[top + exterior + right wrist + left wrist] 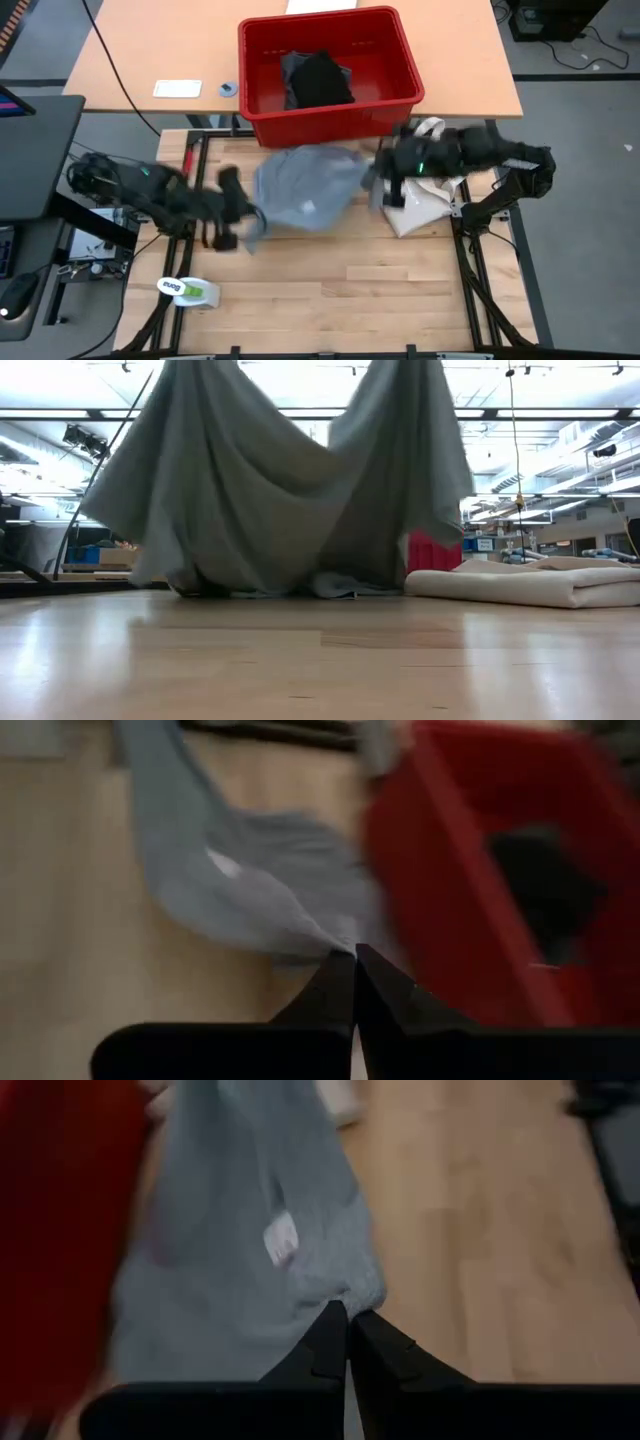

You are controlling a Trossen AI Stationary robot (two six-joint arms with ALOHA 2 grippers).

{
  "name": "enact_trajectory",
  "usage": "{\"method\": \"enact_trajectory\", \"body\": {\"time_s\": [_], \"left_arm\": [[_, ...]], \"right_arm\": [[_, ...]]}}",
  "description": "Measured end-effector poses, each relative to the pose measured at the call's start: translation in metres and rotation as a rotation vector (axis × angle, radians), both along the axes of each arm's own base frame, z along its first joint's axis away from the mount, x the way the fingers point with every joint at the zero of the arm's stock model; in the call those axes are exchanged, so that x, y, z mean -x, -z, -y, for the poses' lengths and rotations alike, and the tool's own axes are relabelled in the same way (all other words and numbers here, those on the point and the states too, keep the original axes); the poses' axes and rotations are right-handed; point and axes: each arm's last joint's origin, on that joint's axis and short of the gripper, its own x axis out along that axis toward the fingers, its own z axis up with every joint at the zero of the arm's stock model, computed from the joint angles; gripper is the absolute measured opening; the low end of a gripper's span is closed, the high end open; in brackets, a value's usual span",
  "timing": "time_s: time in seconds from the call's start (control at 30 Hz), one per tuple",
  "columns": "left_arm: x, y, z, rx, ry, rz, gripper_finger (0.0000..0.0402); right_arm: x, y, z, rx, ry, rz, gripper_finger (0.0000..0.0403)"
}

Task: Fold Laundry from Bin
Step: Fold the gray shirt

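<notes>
Wooden table (330, 290), tote bag (425, 205) beside T-shirt (305, 190)

This is a robotics lab or research workshop, not a home. The low view looks past the wooden table (320, 660) into a large open hall with rows of strip ceiling lights (545, 412), exposed rails overhead, hanging cables (515, 450) and cluttered benches far behind the cloth. From above, the table sits on a black metal frame (470, 250) on grey carpet, with a second plain desk (150, 50) beyond both arms. Loose black cables (110, 60) trail across that desk and the floor. A monitor edge (12, 100) and a mouse (18, 292) sit at a workstation outward of the left arm. A cleaner bottle (188, 290) lies on the table nearer the camera's lower edge than the left arm.
</notes>
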Motion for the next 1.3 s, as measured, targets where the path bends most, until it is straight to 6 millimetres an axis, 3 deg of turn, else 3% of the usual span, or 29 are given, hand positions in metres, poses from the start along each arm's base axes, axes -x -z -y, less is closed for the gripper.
{"method": "enact_trajectory", "body": {"time_s": [0.2, 0.33, 0.43, 0.53, 0.67, 0.8, 1.03, 1.3], "left_arm": [[-0.041, 0.065, 0.066, -0.005, 0.260, 0.185, 0.0013], [-0.049, 0.103, 0.107, 0.000, 0.399, 0.284, 0.0013], [-0.058, 0.133, 0.126, -0.022, 0.459, 0.328, 0.0014], [-0.072, 0.150, 0.136, -0.075, 0.492, 0.406, 0.0014], [-0.092, 0.164, 0.140, -0.130, 0.491, 0.475, 0.0014], [-0.102, 0.173, 0.137, -0.147, 0.467, 0.469, 0.0014], [-0.108, 0.181, 0.129, -0.142, 0.433, 0.429, 0.0014], [-0.112, 0.185, 0.129, -0.138, 0.426, 0.432, 0.0014]], "right_arm": [[-0.008, 0.060, -0.071, -0.182, -0.168, -0.150, 0.0011], [-0.004, 0.112, -0.128, -0.246, -0.365, -0.202, 0.0012], [0.003, 0.147, -0.161, -0.226, -0.501, -0.163, 0.0012], [0.005, 0.174, -0.181, -0.094, -0.552, 0.002, 0.0012], [0.001, 0.193, -0.190, 0.092, -0.488, 0.278, 0.0012], [0.000, 0.207, -0.187, 0.127, -0.460, 0.428, 0.0012], [0.009, 0.237, -0.178, 0.107, -0.430, 0.486, 0.0013], [0.008, 0.236, -0.175, 0.082, -0.417, 0.537, 0.0013]]}}
